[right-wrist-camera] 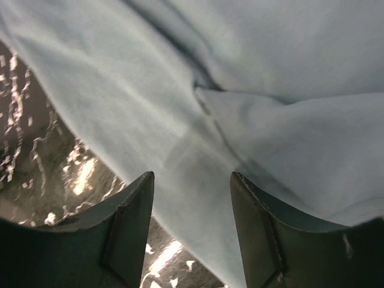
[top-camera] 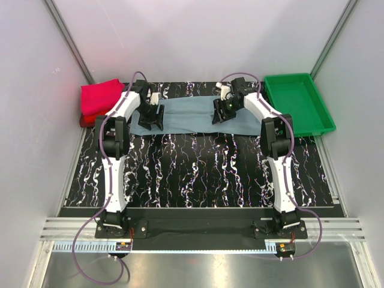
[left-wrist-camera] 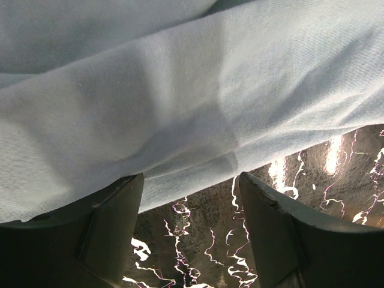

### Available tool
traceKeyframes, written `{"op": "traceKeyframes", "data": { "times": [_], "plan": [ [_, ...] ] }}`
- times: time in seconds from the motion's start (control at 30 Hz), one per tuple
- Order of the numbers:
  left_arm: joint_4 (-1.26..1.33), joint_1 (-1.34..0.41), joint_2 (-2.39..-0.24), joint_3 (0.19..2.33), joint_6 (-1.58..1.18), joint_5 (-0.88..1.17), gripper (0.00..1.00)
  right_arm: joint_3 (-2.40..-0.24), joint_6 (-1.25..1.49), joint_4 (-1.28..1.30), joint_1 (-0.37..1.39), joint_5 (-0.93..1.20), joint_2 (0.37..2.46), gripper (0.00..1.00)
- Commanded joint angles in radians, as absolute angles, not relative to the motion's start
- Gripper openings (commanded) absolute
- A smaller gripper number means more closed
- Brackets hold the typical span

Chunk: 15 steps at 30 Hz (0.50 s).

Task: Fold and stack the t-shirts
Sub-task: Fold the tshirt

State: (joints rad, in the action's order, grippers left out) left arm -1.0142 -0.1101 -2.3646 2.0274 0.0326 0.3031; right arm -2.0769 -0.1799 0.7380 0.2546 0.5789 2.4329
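Observation:
A dusty grey-blue t-shirt [top-camera: 189, 115] lies spread flat at the far middle of the black marbled table [top-camera: 198, 168]. My left gripper [top-camera: 151, 122] is open at its near left edge; in the left wrist view the cloth [left-wrist-camera: 180, 96] fills the top, its hem just past the fingertips [left-wrist-camera: 123, 192]. My right gripper [top-camera: 221, 115] is open over the shirt's right part; the cloth [right-wrist-camera: 240, 108] lies folded and creased beyond the fingertips [right-wrist-camera: 139, 192]. A folded magenta-pink shirt [top-camera: 101, 96] lies on a red one [top-camera: 87, 120] at the far left.
A green plastic tray [top-camera: 298, 102] stands at the far right corner. White walls with metal frame posts enclose the table on three sides. The arm bases are bolted at the near edge.

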Motion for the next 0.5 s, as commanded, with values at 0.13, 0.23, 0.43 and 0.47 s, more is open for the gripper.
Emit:
{"op": "traceKeyframes", "data": {
  "times": [0.13, 0.23, 0.43, 0.47],
  "plan": [
    [-1.014, -0.123, -2.359, 1.982, 0.034, 0.29, 0.71, -2.21, -0.201, 0.67, 0.258, 0.42, 2.48, 0.61],
    [-1.011, -0.126, -2.353, 1.962, 0.035, 0.287, 0.71, -2.287, -0.213, 0.649, 0.256, 0.371, 2.526, 0.61],
    [-1.012, -0.138, -2.335, 1.934, 0.043, 0.275, 0.71, -2.468, -0.236, 0.562, 0.27, 0.29, 2.606, 0.61],
    [-1.014, -0.14, -2.333, 1.93, 0.046, 0.273, 0.71, -2.491, -0.247, 0.552, 0.273, 0.287, 2.617, 0.62]
  ]
}}
